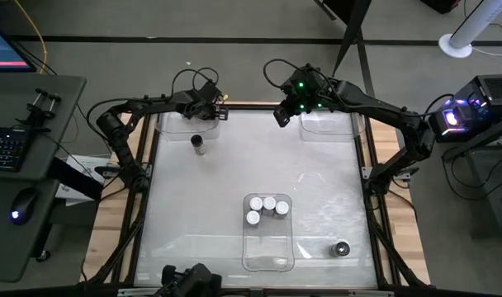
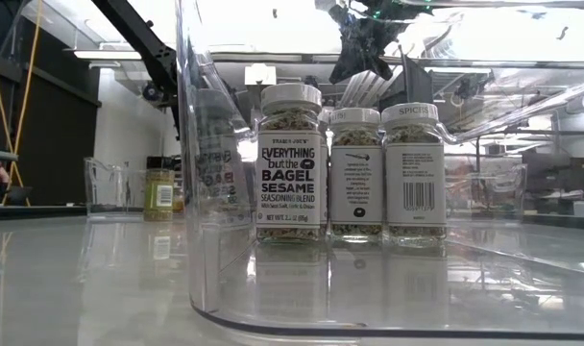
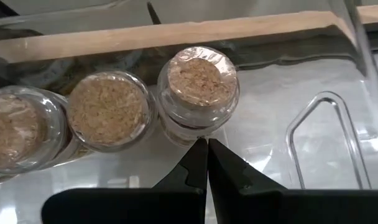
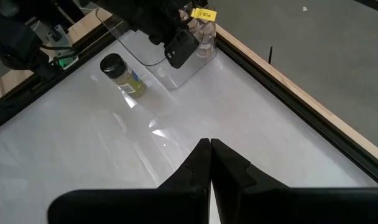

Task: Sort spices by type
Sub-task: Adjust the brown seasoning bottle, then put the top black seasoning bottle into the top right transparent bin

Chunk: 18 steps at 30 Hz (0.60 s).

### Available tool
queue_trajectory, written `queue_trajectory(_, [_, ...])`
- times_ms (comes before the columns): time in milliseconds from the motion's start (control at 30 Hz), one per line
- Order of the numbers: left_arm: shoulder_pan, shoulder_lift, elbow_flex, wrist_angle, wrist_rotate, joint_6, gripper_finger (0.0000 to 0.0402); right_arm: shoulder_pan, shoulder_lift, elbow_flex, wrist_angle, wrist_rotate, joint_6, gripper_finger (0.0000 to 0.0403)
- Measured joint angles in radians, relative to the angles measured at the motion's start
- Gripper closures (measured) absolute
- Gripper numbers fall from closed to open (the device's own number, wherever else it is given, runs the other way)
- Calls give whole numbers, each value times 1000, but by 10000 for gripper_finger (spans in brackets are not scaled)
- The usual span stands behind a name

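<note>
Four white-capped jars [image 1: 265,207] are grouped in the near tray [image 1: 268,252]; cork-topped jars [image 3: 199,81] are seen in the far-left tray [image 1: 185,125]. Left gripper [image 3: 207,148] and right gripper [image 4: 210,148] are shut, nothing held. Judged between picks: dark-capped jar [image 1: 198,143] and stray jar [image 1: 341,248] remain unsorted; jaws must be opened first.

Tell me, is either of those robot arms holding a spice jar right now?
No. The left end effector is shut and empty, just short of the cork-topped jars in the far-left tray. The right end effector is shut and empty above the bare table.
</note>
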Motion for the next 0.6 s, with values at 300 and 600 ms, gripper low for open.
queue_trajectory(300, [0,-1,0,3,45,-45,401,0,0,0,0,0,-1,403])
queue_trajectory(600, [-28,-1,0,-25,0,-68,401,1,0,0,0,0,1,403])
